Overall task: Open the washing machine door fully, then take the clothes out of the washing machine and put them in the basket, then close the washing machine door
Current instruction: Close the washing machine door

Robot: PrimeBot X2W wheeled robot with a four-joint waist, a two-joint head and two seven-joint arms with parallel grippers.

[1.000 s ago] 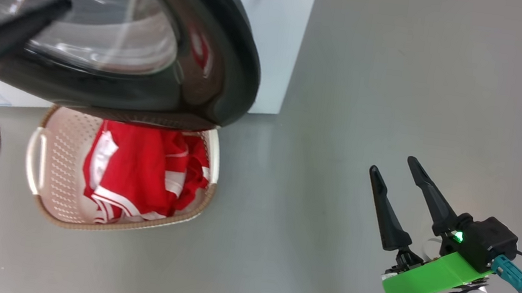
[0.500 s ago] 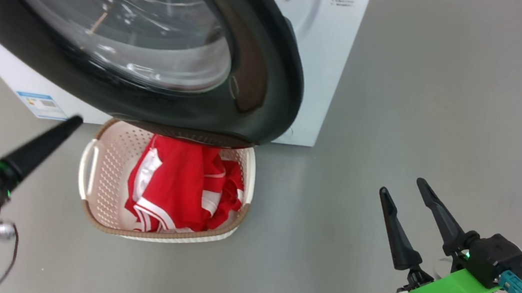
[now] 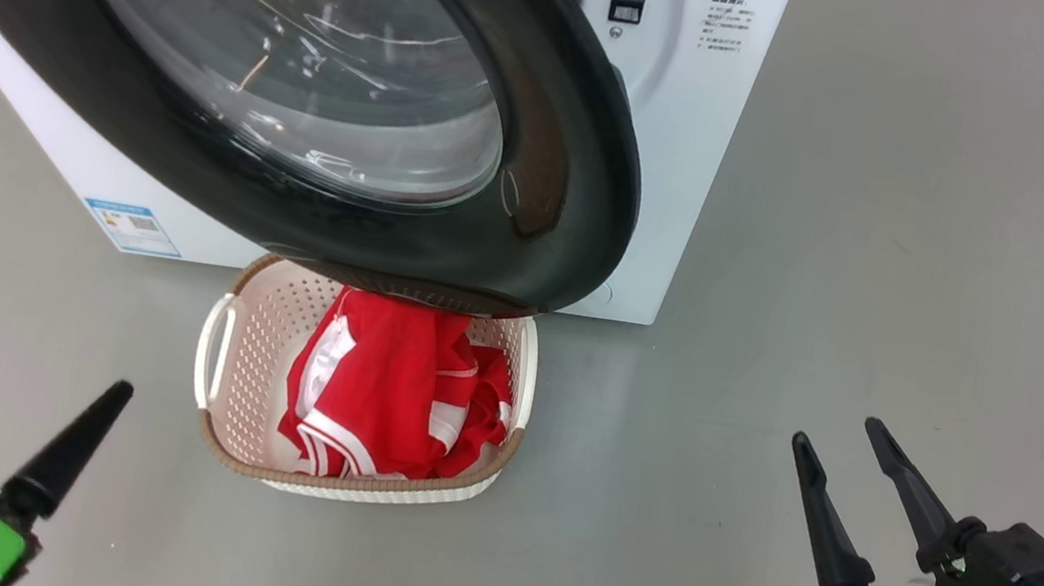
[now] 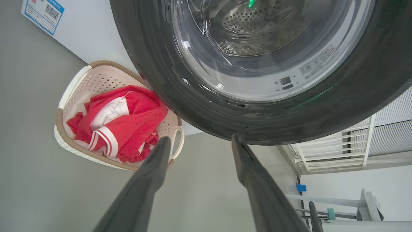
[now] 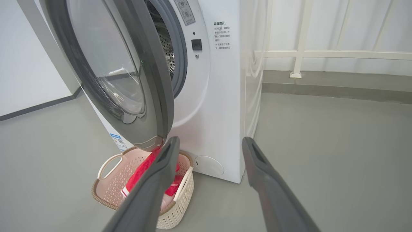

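Note:
The washing machine (image 3: pixel 698 104) stands with its black-rimmed door (image 3: pixel 563 137) swung partway out, above the basket (image 3: pixel 355 485). Red clothes (image 3: pixel 389 386) with white stripes lie in the basket. One dark finger (image 3: pixel 62 454) of my left gripper shows at the lower left. In the left wrist view my left gripper (image 4: pixel 200 139) is open and empty, just below the door rim (image 4: pixel 354 106), with the basket (image 4: pixel 59 119) and clothes (image 4: pixel 128 119) to its left. My right gripper (image 3: pixel 836 432) is open and empty over bare floor, right of the basket. Its wrist view shows the door (image 5: pixel 154 80) ajar and the drum behind it.
Grey floor (image 3: pixel 893 231) stretches wide to the right of the machine. A blue label (image 3: pixel 132 227) sits low on the machine's front. A white railing (image 5: pixel 299 54) runs along the wall behind the machine's right side.
My left gripper has come away from the door, dropped to the lower left and opened. The head camera has shifted, so the whole picture moved. The right gripper keeps its open pose.

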